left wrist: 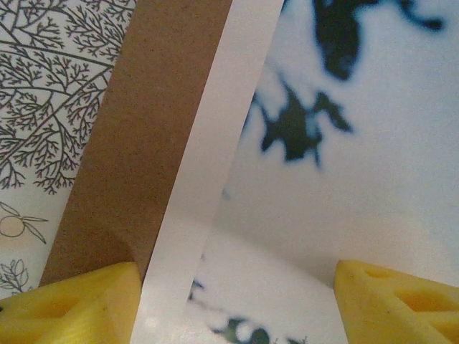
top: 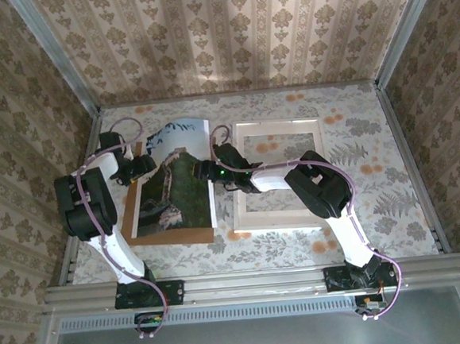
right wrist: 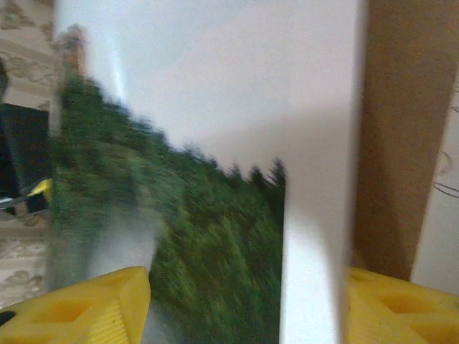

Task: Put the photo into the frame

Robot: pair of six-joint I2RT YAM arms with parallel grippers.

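The left hand (top: 144, 167) and right hand (top: 204, 171) stand spread at the bowed landscape paper photo (top: 180, 198). Pressed between them, it may crease.

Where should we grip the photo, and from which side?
Probably its right long edge, from the right: the photo is a thin sheet lying on the brown board, so only an edge can be pinched, and that edge faces the frame.

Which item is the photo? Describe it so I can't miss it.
On the floral table, left of centre, lies a brown board. The photo rests on it: pale sky over dark green hill, unlike the hollow white rectangle to its right.
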